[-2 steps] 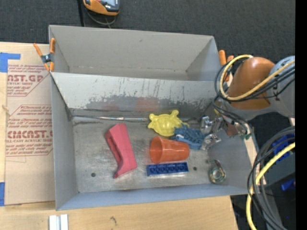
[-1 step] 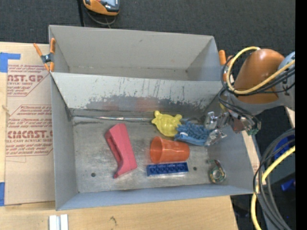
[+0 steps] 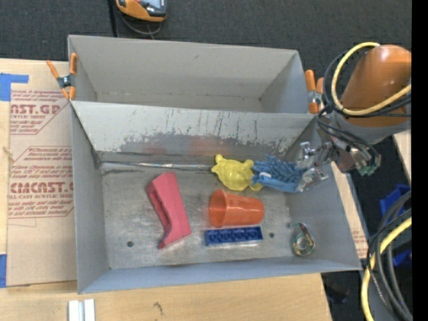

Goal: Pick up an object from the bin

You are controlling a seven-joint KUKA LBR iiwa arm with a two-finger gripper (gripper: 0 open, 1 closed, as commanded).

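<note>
Camera view, grasp stage of the pick. The tool [image 3: 313, 166] stands low at the right-hand wall of the grey metal bin [image 3: 194, 65], below the arm's orange wrist cover [image 3: 378, 79]. It is pinched on the near end of a blue bristled brush [image 3: 275, 174], which is the task's thing here. The brush runs from the tool toward the bin's middle.

The brush's far tip touches or overlaps a yellow animal-shaped toy [image 3: 233, 172]; which of the two cannot be told. Farther from the tool, toward the front wall, lie an orange cup [image 3: 235, 209] on its side and a blue studded brick [image 3: 233, 236]. A pink angled block [image 3: 169, 209] lies farthest from the tool. A small mottled trinket [image 3: 301, 239] sits just in front of the tool, apart from the brush.

Judged step: the grip is made and the lift is not yet carried out. The next move calls for a straight rise clear of the sloped wall. The hold is at one end, so the brush may pivot or drag the yellow toy.
</note>
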